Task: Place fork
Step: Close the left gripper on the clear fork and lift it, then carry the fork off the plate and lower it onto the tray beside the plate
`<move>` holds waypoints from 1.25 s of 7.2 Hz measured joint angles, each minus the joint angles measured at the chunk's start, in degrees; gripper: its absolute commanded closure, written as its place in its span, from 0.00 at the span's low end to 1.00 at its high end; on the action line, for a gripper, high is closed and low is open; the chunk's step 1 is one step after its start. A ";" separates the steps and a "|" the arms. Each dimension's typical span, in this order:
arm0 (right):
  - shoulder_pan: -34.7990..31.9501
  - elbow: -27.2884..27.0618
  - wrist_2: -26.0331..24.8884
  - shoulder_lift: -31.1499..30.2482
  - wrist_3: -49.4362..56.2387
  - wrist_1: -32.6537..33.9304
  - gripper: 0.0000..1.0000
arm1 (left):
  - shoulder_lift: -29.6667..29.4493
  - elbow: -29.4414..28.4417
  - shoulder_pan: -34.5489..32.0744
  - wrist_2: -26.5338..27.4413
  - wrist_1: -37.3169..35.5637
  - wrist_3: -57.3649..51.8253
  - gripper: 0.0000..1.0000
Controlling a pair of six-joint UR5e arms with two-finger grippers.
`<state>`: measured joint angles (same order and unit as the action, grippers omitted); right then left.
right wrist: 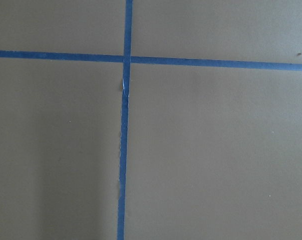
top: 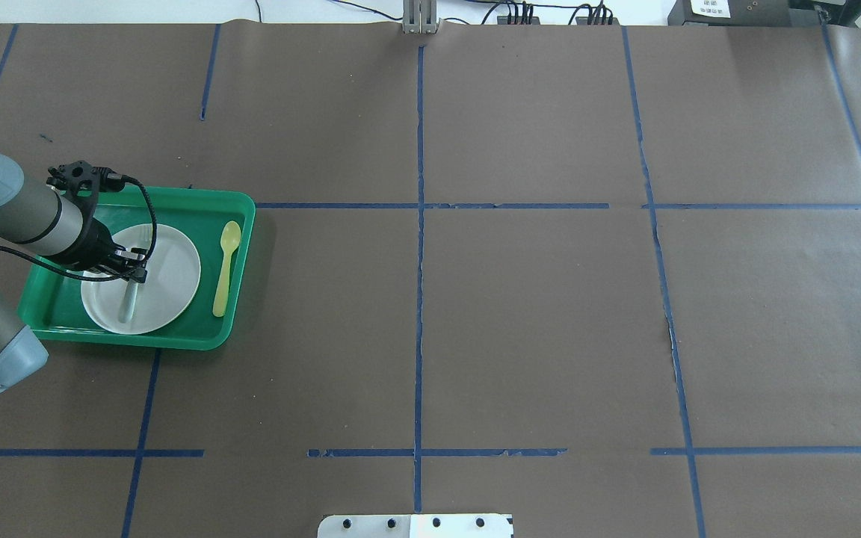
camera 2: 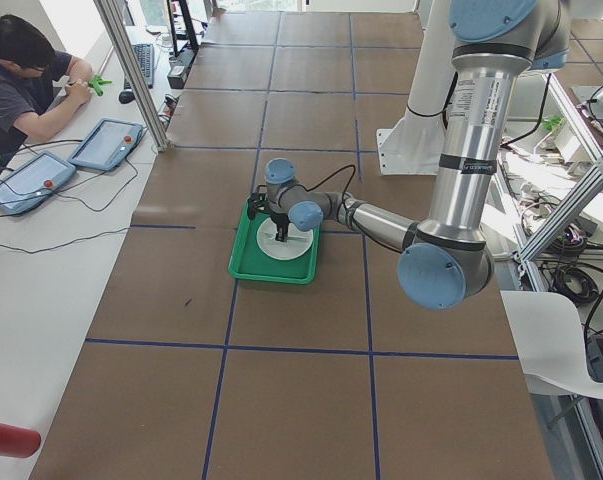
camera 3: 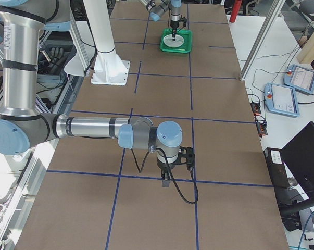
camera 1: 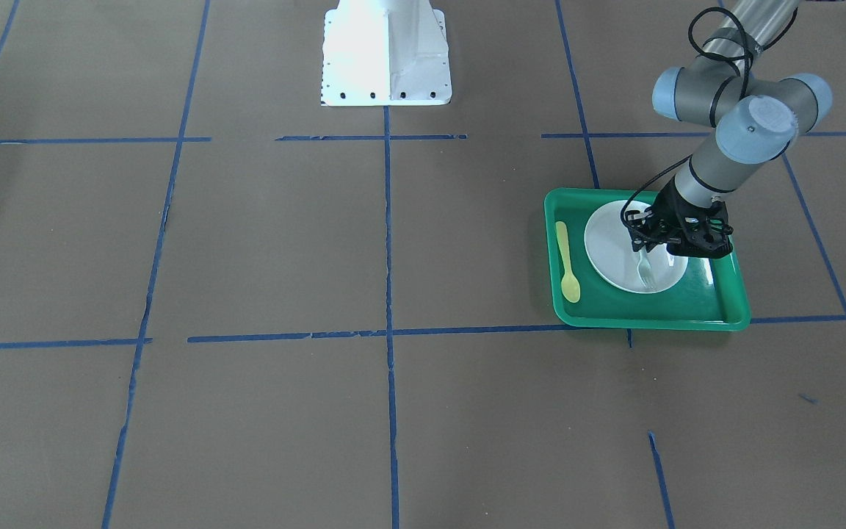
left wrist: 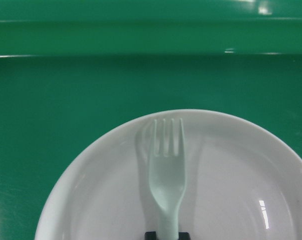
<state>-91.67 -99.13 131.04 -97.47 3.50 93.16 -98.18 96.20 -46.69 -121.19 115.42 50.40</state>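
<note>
The pale whitish fork (left wrist: 167, 175) is over the white plate (left wrist: 231, 180) in the green tray (left wrist: 90, 90), with its tines pointing away from the robot. My left gripper (camera 1: 643, 246) is shut on the fork's handle, low over the plate (camera 1: 606, 242). The fork (top: 129, 299) shows on both sides of the gripper (top: 134, 270) in the overhead view. It casts a shadow on the plate; I cannot tell whether it touches. My right gripper (camera 3: 166, 182) hangs over bare table far from the tray; I cannot tell whether it is open or shut.
A yellow plastic spoon (camera 1: 567, 263) lies in the tray (camera 1: 709, 294) beside the plate, on the side toward the table's middle. The robot's white base (camera 1: 386, 55) stands at the table's edge. An operator (camera 2: 21, 80) sits at a side desk.
</note>
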 measured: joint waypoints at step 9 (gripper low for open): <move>0.00 -0.01 0.00 0.00 0.02 0.00 0.00 | 4.75 -1.04 -6.80 0.09 0.24 -4.34 0.01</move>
<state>-91.67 -99.14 131.04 -97.47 3.52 93.16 -93.43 95.16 -53.49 -121.10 115.66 46.05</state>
